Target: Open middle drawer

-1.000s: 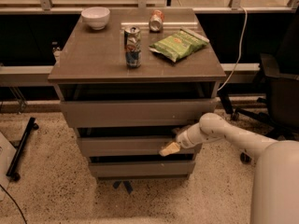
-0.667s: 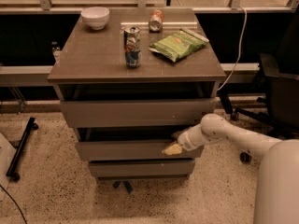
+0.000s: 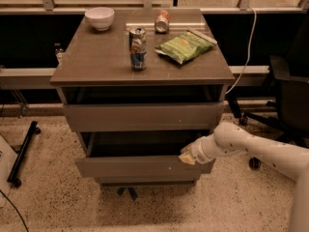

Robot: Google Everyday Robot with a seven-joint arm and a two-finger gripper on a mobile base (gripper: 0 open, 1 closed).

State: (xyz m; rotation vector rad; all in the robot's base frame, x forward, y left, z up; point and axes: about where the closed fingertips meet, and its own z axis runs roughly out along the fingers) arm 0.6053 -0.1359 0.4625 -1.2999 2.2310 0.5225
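Camera view: looks down from the front on a grey-brown cabinet (image 3: 96, 62) standing on a speckled floor (image 3: 58, 202).
Drawers, count: three, stacked one above another.
Middle drawer (image 3: 135, 168): second from the top, drawn well forward of the cabinet body, its front edge the nearest part of the cabinet to the camera.
Middle drawer, contents: the inside lies in shadow; I cannot tell what it holds.
Top drawer (image 3: 142, 116): a dark gap shows between its front and the cabinet top.
Bottom drawer (image 3: 145, 181): only a thin strip shows under the middle front.
Gripper (image 3: 186, 157): at the right end of the middle drawer's upper front edge, touching it; whether it is parted or closed cannot be made out.
Arm (image 3: 251, 146): white, reaching in from the lower right.
Room on the left: bare floor up to a black stand foot (image 3: 21, 153).
Room on the right: narrow; a dark office chair (image 3: 289, 100) stands near the cabinet, just behind the arm.
Room in front: bare floor before the open drawer.
Cans, count: two; one upright (image 3: 138, 48) near the top's middle, one lying (image 3: 162, 21) at the back edge.
Bowl, count: one, white (image 3: 99, 18), back left corner; its inside is not discernible.
Chip bag, count: one, green (image 3: 185, 46), right of the upright can, near the right edge.
Cable (image 3: 248, 47): white, hanging down behind the right side.
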